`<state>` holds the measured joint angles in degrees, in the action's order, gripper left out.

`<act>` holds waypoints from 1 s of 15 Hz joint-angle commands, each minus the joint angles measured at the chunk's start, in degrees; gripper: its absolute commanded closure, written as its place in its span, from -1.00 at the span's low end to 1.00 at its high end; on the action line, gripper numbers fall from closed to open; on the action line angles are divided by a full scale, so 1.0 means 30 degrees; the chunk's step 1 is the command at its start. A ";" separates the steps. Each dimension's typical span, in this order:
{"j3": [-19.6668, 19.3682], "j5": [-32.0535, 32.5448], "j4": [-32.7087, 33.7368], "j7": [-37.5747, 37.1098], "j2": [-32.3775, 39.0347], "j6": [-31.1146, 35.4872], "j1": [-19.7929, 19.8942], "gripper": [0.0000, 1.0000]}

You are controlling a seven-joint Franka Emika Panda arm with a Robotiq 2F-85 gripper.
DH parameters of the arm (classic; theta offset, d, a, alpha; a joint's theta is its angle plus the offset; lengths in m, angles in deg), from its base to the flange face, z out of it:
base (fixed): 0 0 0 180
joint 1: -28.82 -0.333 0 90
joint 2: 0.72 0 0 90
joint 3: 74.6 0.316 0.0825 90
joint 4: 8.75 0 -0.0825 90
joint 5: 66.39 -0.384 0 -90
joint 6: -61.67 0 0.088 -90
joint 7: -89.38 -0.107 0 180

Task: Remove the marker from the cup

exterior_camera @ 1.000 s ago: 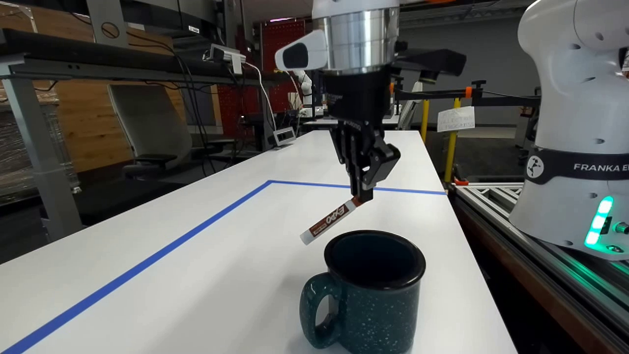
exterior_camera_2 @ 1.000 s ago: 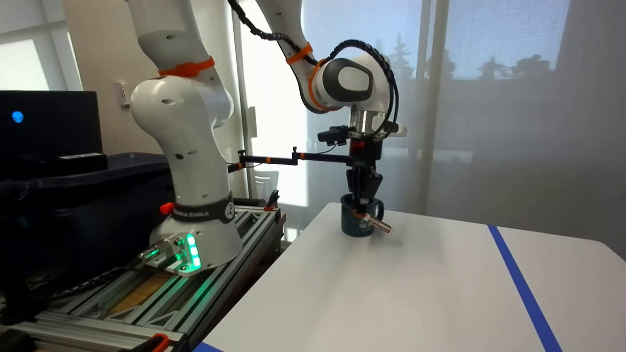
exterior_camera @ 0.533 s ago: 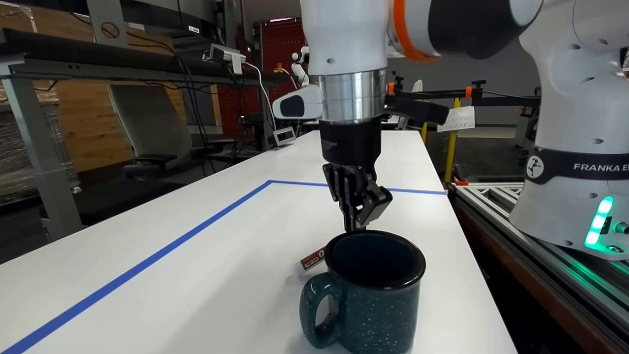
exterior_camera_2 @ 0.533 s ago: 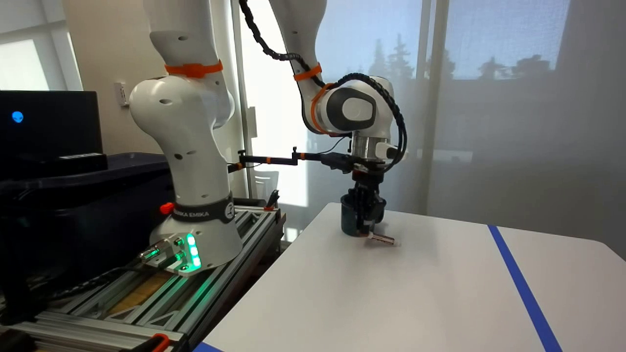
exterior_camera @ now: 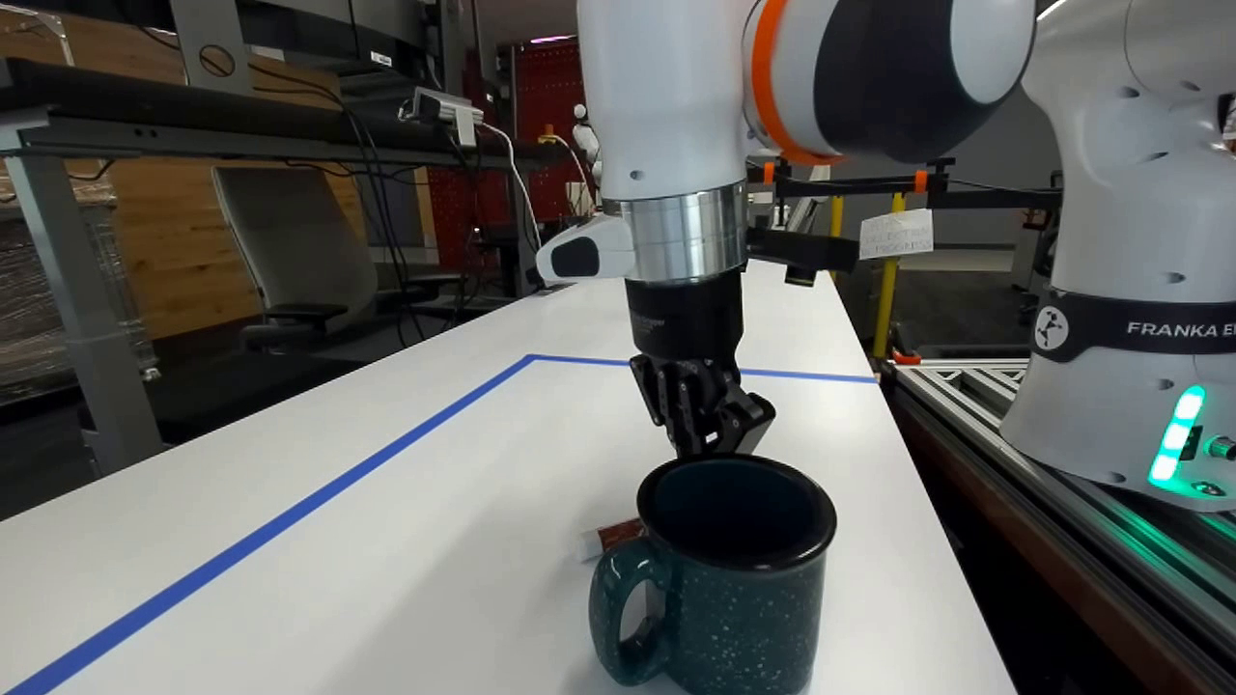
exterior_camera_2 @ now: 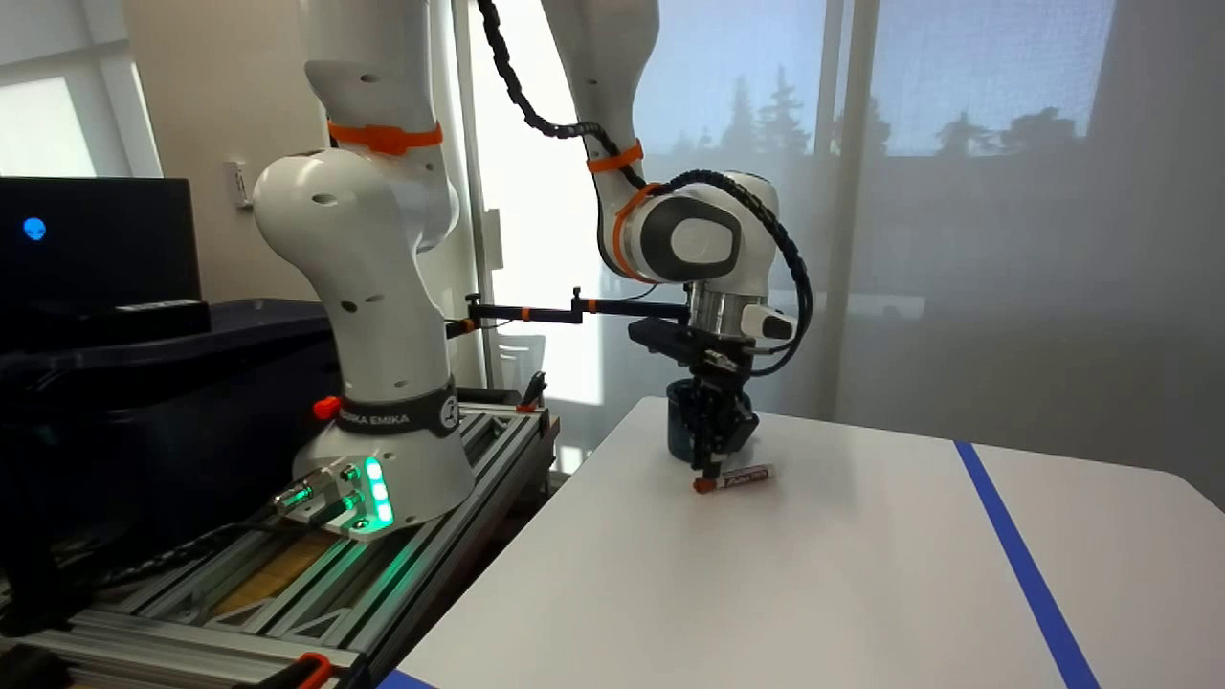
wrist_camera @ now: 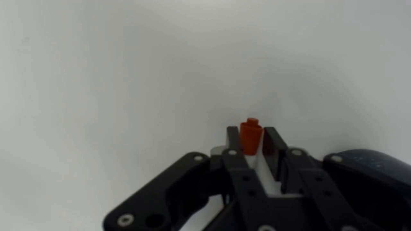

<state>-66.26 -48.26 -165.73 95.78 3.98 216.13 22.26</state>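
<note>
The marker lies about flat on the table, its white-and-brown body (exterior_camera_2: 751, 477) showing in an exterior view. Its orange-red end (wrist_camera: 250, 139) sits between my fingertips in the wrist view. My gripper (wrist_camera: 251, 134) is slightly open around that end; a thin strip of table shows beside the right finger. It also shows low over the table in an exterior view (exterior_camera_2: 710, 467). The cup (exterior_camera: 739, 618), dark blue-green and speckled, stands upright beside the gripper; no marker shows inside it. It hides my fingertips and much of the marker (exterior_camera: 618, 534) in that exterior view.
The white table (exterior_camera_2: 813, 574) has blue tape lines (exterior_camera: 367, 463) on it. The robot's base (exterior_camera_2: 392, 469) stands on a metal frame (exterior_camera_2: 316, 574) beside the table. A window blind (exterior_camera_2: 957, 287) is behind.
My gripper has moved down beside the cup. The marker has gone from hanging tilted above the table to lying on it. The fingers look slightly wider apart.
</note>
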 commanded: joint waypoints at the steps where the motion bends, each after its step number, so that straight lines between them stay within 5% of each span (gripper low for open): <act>1: 0.0055 -0.1179 -0.0241 0.1439 -0.1494 -0.1221 -0.0073 -0.13; 6: -0.0031 -0.3017 -0.0085 0.2716 -0.3841 -0.3715 -0.0213 -0.94; 10: -0.0271 -0.4042 -0.0016 0.1686 -0.6303 -0.6645 -0.0334 -1.00; 15: -0.0783 -0.8288 -0.0035 -0.0194 -0.8093 -0.8719 -0.0817 -1.00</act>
<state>-67.30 -66.64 -165.85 98.19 -16.63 193.70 21.56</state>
